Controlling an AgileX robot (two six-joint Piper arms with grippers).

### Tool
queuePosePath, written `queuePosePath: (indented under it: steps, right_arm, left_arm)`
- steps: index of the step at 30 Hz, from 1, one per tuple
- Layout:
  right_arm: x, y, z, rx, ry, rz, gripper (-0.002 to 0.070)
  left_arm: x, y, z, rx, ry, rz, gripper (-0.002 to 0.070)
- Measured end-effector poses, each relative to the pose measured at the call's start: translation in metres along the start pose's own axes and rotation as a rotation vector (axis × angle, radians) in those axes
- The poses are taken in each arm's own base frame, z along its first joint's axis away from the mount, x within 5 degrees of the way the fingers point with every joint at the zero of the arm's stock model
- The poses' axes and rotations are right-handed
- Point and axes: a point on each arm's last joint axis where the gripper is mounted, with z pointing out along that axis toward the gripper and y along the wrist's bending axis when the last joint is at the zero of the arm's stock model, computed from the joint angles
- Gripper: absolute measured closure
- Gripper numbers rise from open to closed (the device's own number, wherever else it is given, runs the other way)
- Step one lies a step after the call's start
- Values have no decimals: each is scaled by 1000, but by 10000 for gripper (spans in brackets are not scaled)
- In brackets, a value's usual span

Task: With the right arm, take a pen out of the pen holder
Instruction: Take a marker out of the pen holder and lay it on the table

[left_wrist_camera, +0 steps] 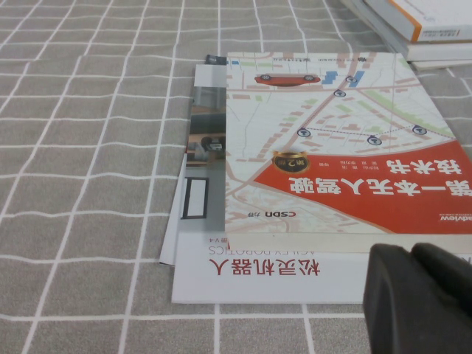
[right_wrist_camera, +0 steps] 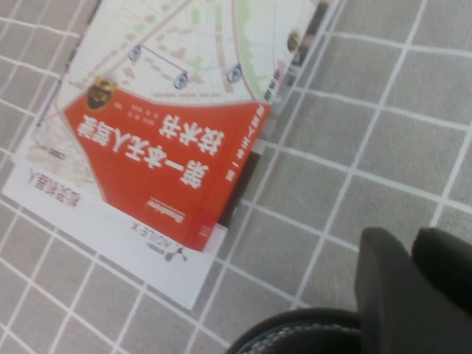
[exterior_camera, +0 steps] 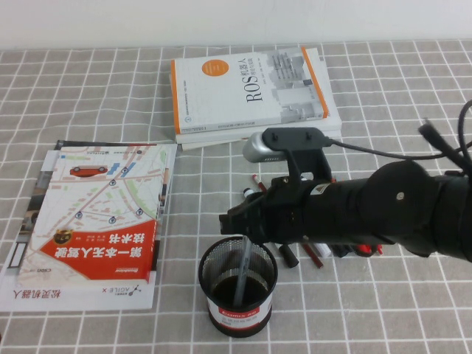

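Grasp step: right gripper (exterior_camera: pixel 237 221), over the black mesh pen holder (exterior_camera: pixel 237 295) at the desk's (exterior_camera: pixel 383 317) front edge, clenches a grey pen (exterior_camera: pixel 243 258); next, lift straight up. Left gripper (left_wrist_camera: pixel 420 295) sits closed by the red-covered book (left_wrist_camera: pixel 354 192).

- Pen holder (exterior_camera: pixel 237 284): black metal mesh, glossy red label (exterior_camera: pixel 236 317).
- Pen (exterior_camera: pixel 241 269) in it: smooth grey plastic.
- Cloth (exterior_camera: pixel 88 88) beneath it: matt, woven.
- Books (exterior_camera: pixel 103 221) left of it: glossy paper covers.
- Right gripper (exterior_camera: pixel 234 225) above it, left gripper (left_wrist_camera: pixel 411 254) by those books: matt black plastic.
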Motion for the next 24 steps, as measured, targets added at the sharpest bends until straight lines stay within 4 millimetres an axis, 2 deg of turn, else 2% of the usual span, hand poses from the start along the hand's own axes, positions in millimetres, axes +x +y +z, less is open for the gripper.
queuePosePath:
  steps: [7,16,21,24]
  right_arm:
    - [-10,9,-21,-28,-57,-33,661]
    - [-32,32,-69,-96,-146,-181,661]
    - [-47,45,-90,-142,-100,-274,661]
    - [-57,41,-99,-116,-67,-290,661]
  left_arm:
    - [0,0,0,0,0,0,678]
    - [0,0,0,0,0,0,678]
    - [0,0,0,0,0,0,678]
    - [0,0,0,0,0,0,678]
